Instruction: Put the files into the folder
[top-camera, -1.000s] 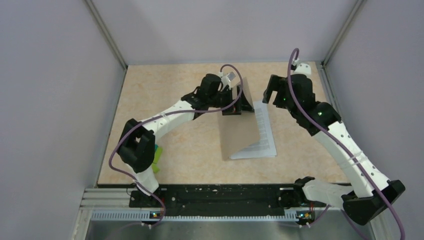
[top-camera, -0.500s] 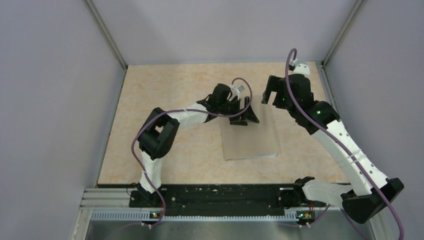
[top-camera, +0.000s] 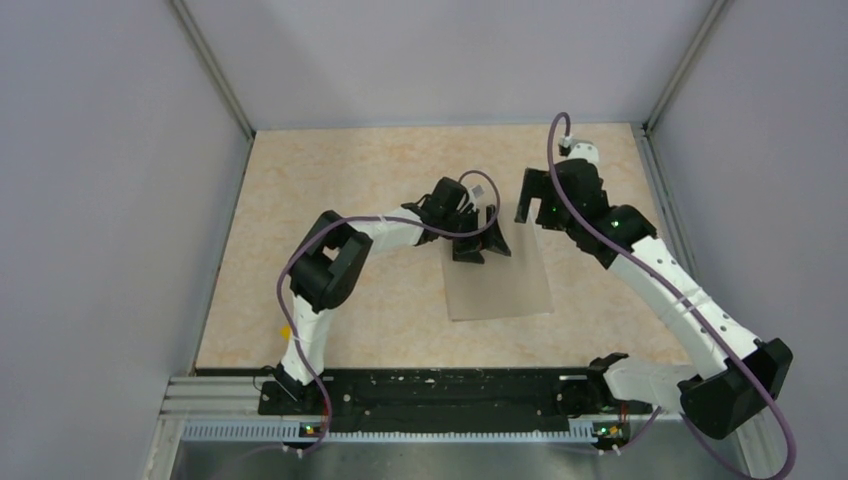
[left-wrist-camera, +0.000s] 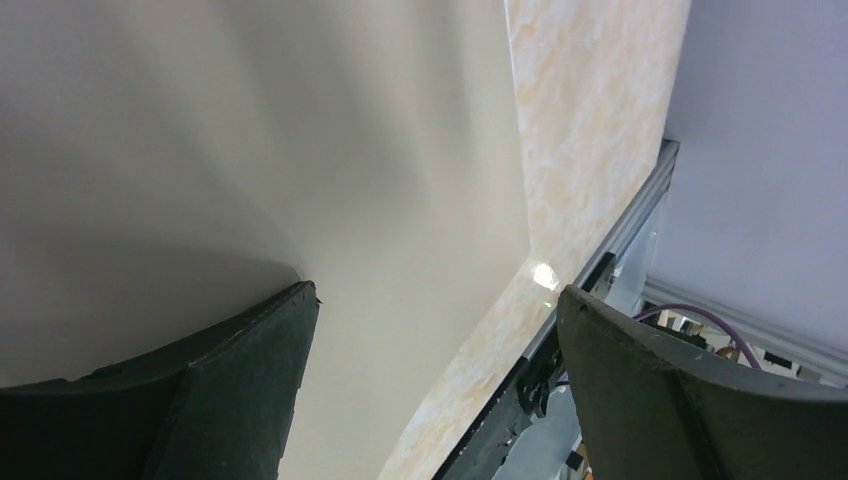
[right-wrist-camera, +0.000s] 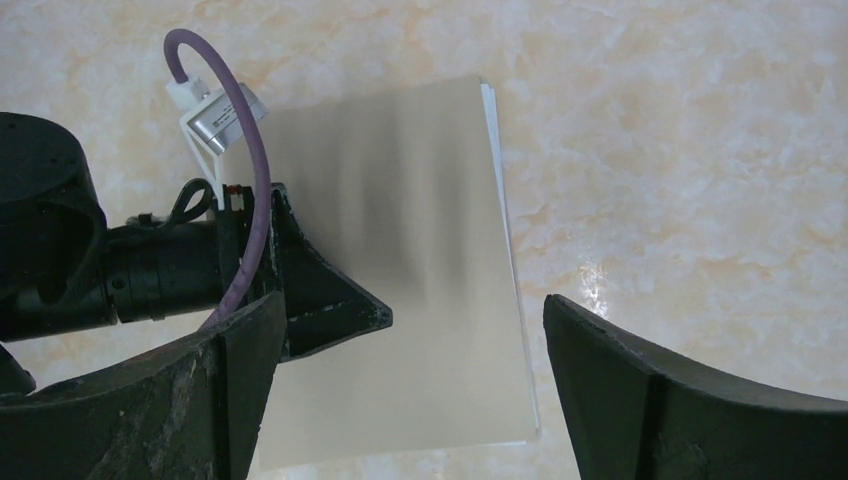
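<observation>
Over the middle of the table, I am holding my left gripper spread wide above the closed folder, with my right gripper gaping just beyond it. Only my right wrist view is showing the files peeking out white along its edge.

Top view looks down from high, wrist views close above, all share the folder

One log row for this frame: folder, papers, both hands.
folder: shut, flat | papers: inside, edges showing along one side | left hand: open, low over folder | right hand: open, empty, above folder
</observation>
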